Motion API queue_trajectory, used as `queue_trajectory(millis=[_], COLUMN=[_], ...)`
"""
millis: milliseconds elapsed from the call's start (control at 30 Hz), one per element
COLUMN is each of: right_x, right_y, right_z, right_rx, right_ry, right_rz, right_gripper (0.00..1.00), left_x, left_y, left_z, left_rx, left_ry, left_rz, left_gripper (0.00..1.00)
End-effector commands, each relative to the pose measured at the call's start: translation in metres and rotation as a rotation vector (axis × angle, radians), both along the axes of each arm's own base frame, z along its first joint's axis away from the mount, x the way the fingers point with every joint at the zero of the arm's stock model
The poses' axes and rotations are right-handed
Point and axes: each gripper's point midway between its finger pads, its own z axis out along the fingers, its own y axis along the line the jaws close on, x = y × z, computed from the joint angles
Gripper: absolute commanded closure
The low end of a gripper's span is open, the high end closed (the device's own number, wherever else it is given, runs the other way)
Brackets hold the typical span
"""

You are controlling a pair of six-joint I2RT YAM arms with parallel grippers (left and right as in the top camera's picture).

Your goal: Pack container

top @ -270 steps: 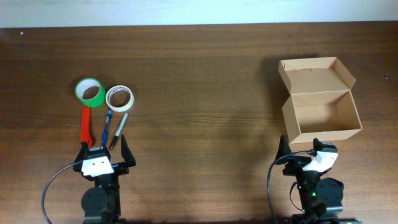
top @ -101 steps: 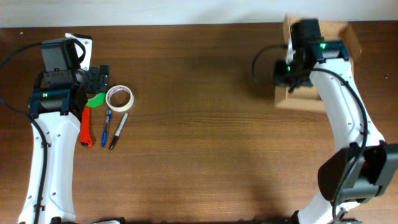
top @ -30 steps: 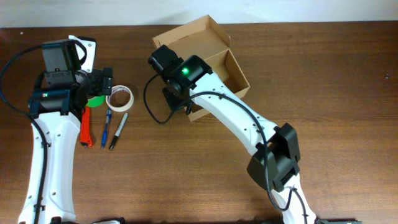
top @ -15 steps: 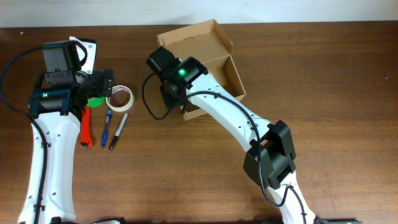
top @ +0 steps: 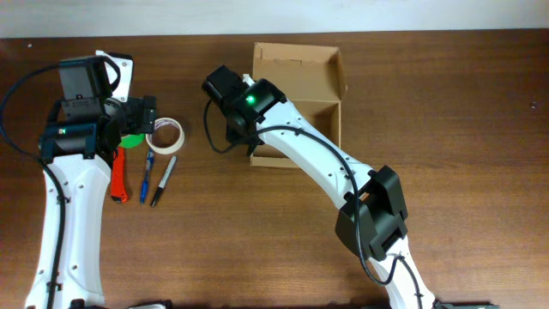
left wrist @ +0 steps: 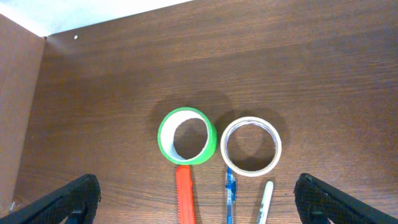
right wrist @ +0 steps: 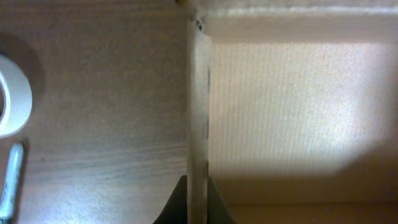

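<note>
The container (top: 296, 73), an open tan cardboard box with its flap lid laid back, sits at the table's middle back. My right gripper (top: 250, 140) is shut on its left wall. In the right wrist view that wall (right wrist: 199, 112) runs up between the closed fingertips (right wrist: 177, 205), with the box's bare inside (right wrist: 292, 106) to the right. My left gripper (top: 142, 116) hangs open above the green tape roll (left wrist: 163, 140) and the white tape roll (left wrist: 277, 149). Its fingers (left wrist: 68, 202) stand wide apart with nothing between them.
Below the rolls lie a red box cutter (left wrist: 184, 199), a blue pen (left wrist: 229, 190) and a white marker (left wrist: 265, 202), also seen from overhead as the cutter (top: 118, 176), pen (top: 146, 176) and marker (top: 163, 180). The white roll (right wrist: 12, 93) lies left of the box.
My right arm has swung the box it holds, so the box now lies square to the table instead of tilted. The left arm has moved over the tape rolls.
</note>
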Motion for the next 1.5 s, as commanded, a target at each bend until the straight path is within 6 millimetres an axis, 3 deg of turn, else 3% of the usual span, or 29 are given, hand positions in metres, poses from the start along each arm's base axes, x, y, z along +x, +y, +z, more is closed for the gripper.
queue_trajectory(millis=[0, 333, 500, 867, 1133, 1200, 1467], right_x=[0.011, 0.017, 0.031, 0.039, 0.041, 0.04, 0.04], right_y=[-0.009, -0.026, -0.022, -0.002, -0.002, -0.003, -0.011], right_z=[0.004, -0.048, -0.045, -0.032, -0.029, -0.029, -0.031], right_rx=[0.004, 0.048, 0.115, 0.228, 0.217, 0.205, 0.164], right_ry=[-0.039, 0.123, 0.105, 0.102, 0.086, 0.084, 0.075], right_rz=[-0.123, -0.281, -0.324, -0.33, -0.279, -0.259, -0.268], right_gripper=[0.96, 0.96, 0.96, 0.96, 0.96, 0.89, 0.89], left_x=[0.004, 0.004, 0.004, 0.004, 0.003, 0.003, 0.003], left_y=[-0.001, -0.001, -0.001, -0.001, -0.001, -0.001, -0.001], left_z=[0.003, 0.003, 0.003, 0.003, 0.002, 0.002, 0.001], left_rx=[-0.001, -0.003, -0.003, -0.003, -0.003, -0.003, -0.004], left_ry=[-0.006, -0.007, -0.006, -0.006, -0.004, -0.003, 0.0], left_rz=[-0.017, -0.019, -0.019, -0.019, -0.019, -0.019, -0.019], left_gripper=[0.0, 0.01, 0.0, 0.01, 0.0, 0.0, 0.0])
